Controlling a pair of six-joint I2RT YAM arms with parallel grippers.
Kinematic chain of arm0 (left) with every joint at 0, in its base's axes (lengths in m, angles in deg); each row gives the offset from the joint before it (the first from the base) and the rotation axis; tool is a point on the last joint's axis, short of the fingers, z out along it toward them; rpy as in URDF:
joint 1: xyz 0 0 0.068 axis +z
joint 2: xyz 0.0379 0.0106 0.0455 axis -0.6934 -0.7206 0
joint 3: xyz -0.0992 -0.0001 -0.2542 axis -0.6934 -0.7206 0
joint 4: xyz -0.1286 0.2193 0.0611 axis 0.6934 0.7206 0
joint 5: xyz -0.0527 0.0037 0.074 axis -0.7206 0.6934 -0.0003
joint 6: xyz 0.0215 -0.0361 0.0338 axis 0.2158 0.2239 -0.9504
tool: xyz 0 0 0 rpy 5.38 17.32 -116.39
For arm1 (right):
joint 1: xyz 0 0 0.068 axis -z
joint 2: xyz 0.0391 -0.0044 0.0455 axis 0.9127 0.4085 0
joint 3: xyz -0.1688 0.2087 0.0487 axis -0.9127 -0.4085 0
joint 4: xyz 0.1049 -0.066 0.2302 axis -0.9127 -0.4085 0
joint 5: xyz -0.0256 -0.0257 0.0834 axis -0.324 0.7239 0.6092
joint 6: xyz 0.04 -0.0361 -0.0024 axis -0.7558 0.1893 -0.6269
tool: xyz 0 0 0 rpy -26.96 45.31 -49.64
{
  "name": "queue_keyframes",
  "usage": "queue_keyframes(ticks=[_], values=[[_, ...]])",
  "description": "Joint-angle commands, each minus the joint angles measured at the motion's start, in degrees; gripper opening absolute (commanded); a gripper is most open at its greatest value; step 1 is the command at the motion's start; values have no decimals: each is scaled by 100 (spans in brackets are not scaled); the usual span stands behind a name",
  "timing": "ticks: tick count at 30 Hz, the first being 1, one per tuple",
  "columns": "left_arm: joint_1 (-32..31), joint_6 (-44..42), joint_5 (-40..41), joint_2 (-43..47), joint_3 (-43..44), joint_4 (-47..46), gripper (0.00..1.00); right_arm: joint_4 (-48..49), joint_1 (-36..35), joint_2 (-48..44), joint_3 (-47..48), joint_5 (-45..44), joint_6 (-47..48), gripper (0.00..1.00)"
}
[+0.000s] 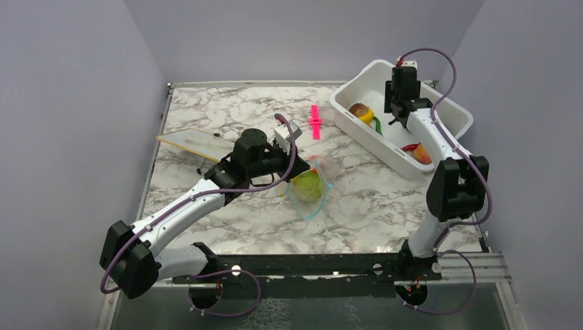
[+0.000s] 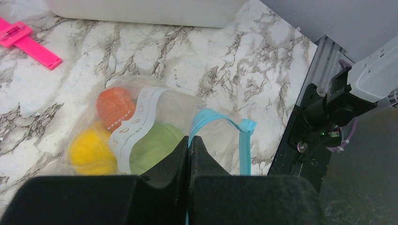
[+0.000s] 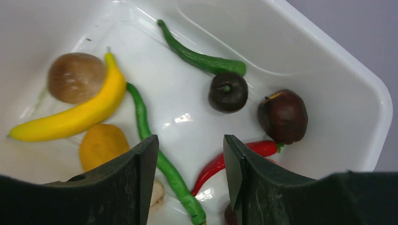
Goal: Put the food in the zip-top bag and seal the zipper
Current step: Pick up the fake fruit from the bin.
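Worktop (image 1: 371, 213) is left bare along its near edge. The zipper (image 2: 244, 145) of the bag (image 2: 155, 105) is pinched by the left gripper (image 2: 189, 143). The right gripper (image 3: 190, 140) is held part open over the tub (image 3: 328, 51).

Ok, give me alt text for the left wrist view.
The left gripper is shut on the zipper of the zip-top bag on the marble table. Inside are an orange-red piece, a yellow piece and a green piece; a pink clip lies upper left.

From above and behind, the top view takes in the whole table (image 1: 371, 206); close wrist views share its zip-top bag (image 2: 155, 101) (left) and white tub (image 3: 328, 61) (right).
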State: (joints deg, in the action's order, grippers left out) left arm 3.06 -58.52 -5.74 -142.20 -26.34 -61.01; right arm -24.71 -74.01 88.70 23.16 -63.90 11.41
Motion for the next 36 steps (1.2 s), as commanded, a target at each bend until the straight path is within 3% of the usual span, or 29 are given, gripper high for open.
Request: queue_keyframes(ticks=[1,9,21,36], values=[[6,-90,30,247,-65,-257,0,20,411,385,211,-266,-106,53],[6,-191,244,295,-42,-159,0,-85,862,1204,570,310,-331,62],[7,-273,433,242,-32,-89,0,81,1109,1975,907,90,-221,83],[6,-318,537,164,-33,-89,0,181,1319,2678,1214,522,-122,92]])
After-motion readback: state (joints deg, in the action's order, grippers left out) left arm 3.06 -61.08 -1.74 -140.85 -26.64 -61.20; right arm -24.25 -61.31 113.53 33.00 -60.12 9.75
